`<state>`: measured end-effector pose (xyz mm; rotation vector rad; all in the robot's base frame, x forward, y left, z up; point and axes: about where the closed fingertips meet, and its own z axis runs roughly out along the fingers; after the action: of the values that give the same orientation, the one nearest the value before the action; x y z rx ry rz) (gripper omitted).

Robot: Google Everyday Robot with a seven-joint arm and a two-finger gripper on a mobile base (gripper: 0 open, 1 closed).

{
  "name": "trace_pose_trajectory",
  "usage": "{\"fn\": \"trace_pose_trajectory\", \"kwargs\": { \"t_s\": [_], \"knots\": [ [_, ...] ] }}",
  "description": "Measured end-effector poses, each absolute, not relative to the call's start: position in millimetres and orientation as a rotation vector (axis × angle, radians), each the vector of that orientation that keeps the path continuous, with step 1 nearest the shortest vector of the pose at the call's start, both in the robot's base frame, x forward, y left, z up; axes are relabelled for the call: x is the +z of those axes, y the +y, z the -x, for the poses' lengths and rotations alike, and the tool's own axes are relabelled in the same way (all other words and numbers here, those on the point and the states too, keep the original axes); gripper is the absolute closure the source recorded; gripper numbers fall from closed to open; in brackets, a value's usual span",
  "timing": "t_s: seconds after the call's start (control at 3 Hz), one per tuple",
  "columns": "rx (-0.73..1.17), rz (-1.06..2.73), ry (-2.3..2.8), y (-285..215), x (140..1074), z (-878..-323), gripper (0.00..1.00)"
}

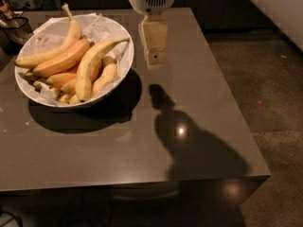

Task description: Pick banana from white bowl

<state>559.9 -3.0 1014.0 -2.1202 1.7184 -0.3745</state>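
claw [154, 57]: hanging over the bench [203, 98], just right of the white bowl [125, 66], looks empty; how far open, honestly can't tell
banana [90, 71]: in the bowl, lying atop the other bananas [61, 60]

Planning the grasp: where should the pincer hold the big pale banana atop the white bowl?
Best grip the banana at its thick middle from above, across its width: it lies topmost in the white bowl, midsection exposed. The pincer hangs right of it.

Banana [92, 65] in white bowl [122, 74] on table [213, 126]; end effector [154, 58] just right of bowl.
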Motion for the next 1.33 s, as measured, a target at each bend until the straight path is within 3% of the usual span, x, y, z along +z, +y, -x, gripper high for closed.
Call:
{"fn": "trace_pose_trajectory", "kwargs": {
  "t_s": [0.33,1.33],
  "knots": [
    [-0.374,2.167,1.678,7,1011,-573,0.03],
    [-0.323,2.349,1.471,71,1006,-583,0.25]
  ]
}}
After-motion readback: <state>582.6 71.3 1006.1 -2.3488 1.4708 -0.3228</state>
